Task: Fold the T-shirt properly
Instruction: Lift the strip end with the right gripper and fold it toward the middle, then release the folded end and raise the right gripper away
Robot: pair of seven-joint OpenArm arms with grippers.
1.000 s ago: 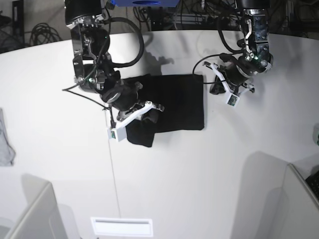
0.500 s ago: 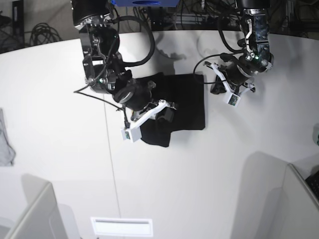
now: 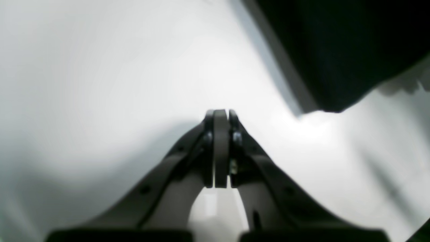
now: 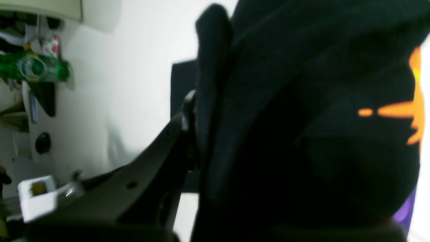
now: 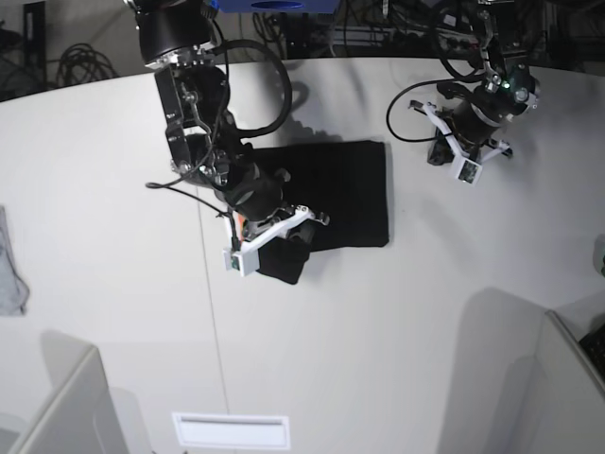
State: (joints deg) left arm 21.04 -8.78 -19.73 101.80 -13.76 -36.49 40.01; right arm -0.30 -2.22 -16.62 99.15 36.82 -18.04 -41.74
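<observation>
The black T-shirt [image 5: 345, 184] lies folded on the white table [image 5: 113, 189]. My right gripper [image 5: 295, 235] is shut on a fold of it at its front left part. In the right wrist view the black cloth [image 4: 302, 101] fills the middle and right of the frame and bunches over the gripper [image 4: 198, 114]; orange print [image 4: 411, 111] and a bit of purple [image 4: 403, 211] show at the right edge. My left gripper [image 5: 438, 154] is shut and empty, to the right of the shirt's back right corner. In the left wrist view its fingers [image 3: 220, 148] are pressed together above bare table, with a shirt corner [image 3: 336, 50] at upper right.
A small grey cloth [image 5: 9, 270] lies at the table's left edge. Pale dividers stand at the front left [image 5: 57, 397] and front right [image 5: 567, 378]. A white label [image 5: 232, 430] lies near the front edge. A green bottle [image 4: 33, 69] shows off the table.
My right gripper has shifted with the shirt fold, first to the right and then a little forward. My left gripper has drawn away from the shirt's corner, up and to the right.
</observation>
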